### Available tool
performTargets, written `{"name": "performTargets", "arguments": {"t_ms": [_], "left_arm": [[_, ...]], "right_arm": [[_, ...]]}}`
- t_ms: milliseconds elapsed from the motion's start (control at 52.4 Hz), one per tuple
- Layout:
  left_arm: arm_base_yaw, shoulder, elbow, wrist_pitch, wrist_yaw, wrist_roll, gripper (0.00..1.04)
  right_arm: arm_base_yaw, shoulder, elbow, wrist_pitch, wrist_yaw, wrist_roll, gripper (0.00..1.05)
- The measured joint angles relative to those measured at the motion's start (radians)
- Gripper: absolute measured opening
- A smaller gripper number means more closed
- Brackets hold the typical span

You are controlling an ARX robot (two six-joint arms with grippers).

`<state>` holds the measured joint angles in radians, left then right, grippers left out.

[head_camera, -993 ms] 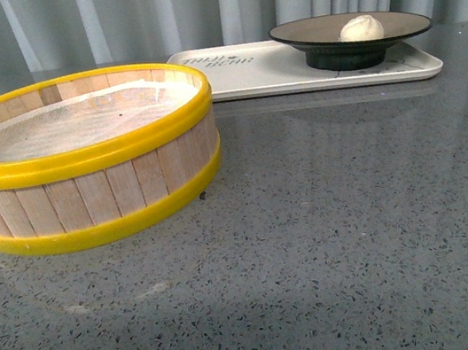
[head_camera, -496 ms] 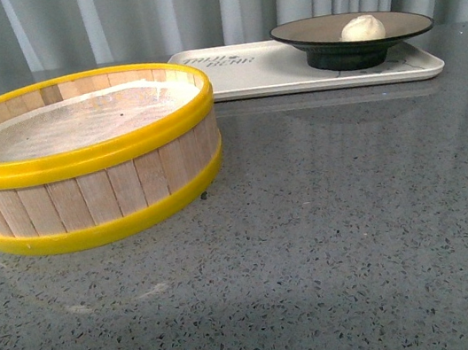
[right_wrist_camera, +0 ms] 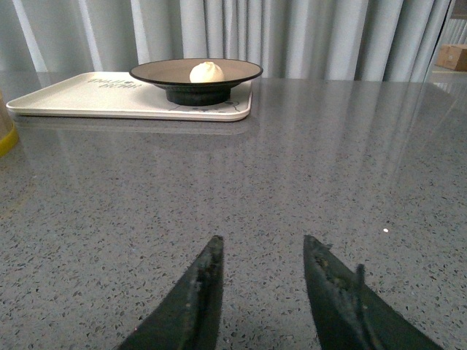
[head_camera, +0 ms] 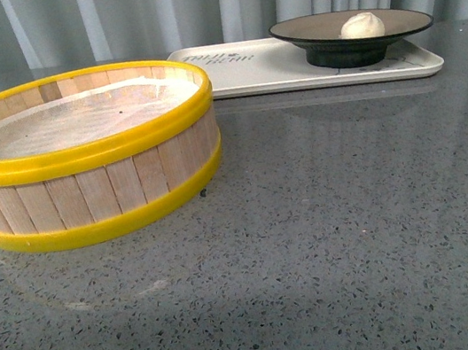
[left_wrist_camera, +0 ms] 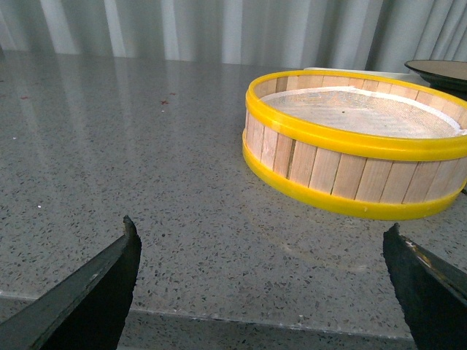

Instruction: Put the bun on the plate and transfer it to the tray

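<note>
Bun: small, round, white, smooth matte skin (head_camera: 361,25); sits inside the plate, slightly right of its centre in the front view.
Plate: round, shallow, tan-brown inside, thin black rim, black raised foot (head_camera: 318,30); stands on the right part of the tray.
Tray: flat rectangle, cream-white, rounded corners, low rim (head_camera: 262,76); faint dark lettering near its left end, too small to read; lies at the far side of the table.
Steamer basket: round, pale wooden slats, glossy yellow bands at top and bottom, whitish liner inside (head_camera: 87,155); near left, just in front of the tray's left end, apart from it.
Table: grey speckled stone, polished, reflective (head_camera: 333,230).
Backdrop: pale grey pleated curtain (head_camera: 187,3).
Left gripper: dark tapered fingers spread wide, nothing between them (left_wrist_camera: 263,284); over bare table, basket beyond.
Right gripper: dark tapered fingers a narrow gap apart, holding nothing (right_wrist_camera: 263,251); over bare table, well short of the tray.
</note>
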<state>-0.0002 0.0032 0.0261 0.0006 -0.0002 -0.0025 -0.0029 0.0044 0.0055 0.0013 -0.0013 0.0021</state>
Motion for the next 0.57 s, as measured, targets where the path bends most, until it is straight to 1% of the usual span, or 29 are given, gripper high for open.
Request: {"name": "performTargets", "arguments": {"t_ms": [134, 286, 305, 344, 363, 420, 573], "left_arm": [[0.0, 0.0, 0.0, 0.0, 0.0, 0.0, 0.98], [0.0, 0.0, 0.0, 0.0, 0.0, 0.0, 0.98], [0.0, 0.0, 0.0, 0.0, 0.0, 0.0, 0.98], [0.0, 0.0, 0.0, 0.0, 0.0, 0.0, 0.98], [0.0, 0.0, 0.0, 0.0, 0.0, 0.0, 0.98], [0.0, 0.0, 0.0, 0.0, 0.0, 0.0, 0.98], [0.0, 0.0, 0.0, 0.0, 0.0, 0.0, 0.98]], "right_arm": [[0.0, 0.0, 0.0, 0.0, 0.0, 0.0, 0.52], [0.0, 0.0, 0.0, 0.0, 0.0, 0.0, 0.84], [0.0, 0.0, 0.0, 0.0, 0.0, 0.0, 0.9], [0.0, 0.0, 0.0, 0.0, 0.0, 0.0, 0.97], [0.0, 0.0, 0.0, 0.0, 0.0, 0.001, 0.98], [0.0, 0.0, 0.0, 0.0, 0.0, 0.001, 0.96], [0.0, 0.0, 0.0, -0.001, 0.0, 0.0, 0.96]]}}
